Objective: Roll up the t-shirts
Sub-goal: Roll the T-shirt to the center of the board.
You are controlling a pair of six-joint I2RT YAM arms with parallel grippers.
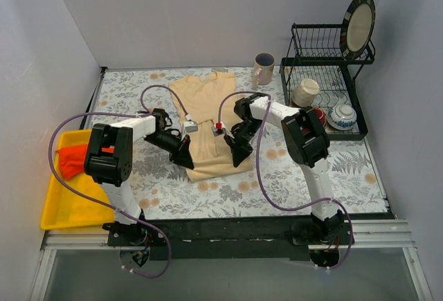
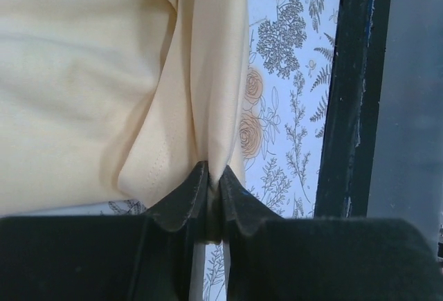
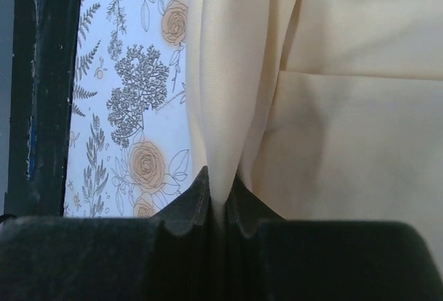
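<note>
Beige shirt (image 1: 206, 111) lies on the bench (image 1: 277, 176), collar far. The left pincer (image 1: 184, 156) and right pincer (image 1: 238, 151) are each clamped tight on a pinch of cloth at its near hem. We judge the roll barely begun; next, both must turn the hem evenly toward the collar.

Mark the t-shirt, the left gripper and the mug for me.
t-shirt (image 1: 206, 104), top view, chest panel.
left gripper (image 2: 213, 178), left wrist view, midway between fingertips clamping cloth.
mug (image 1: 262, 73), top view, outer wall.
</note>
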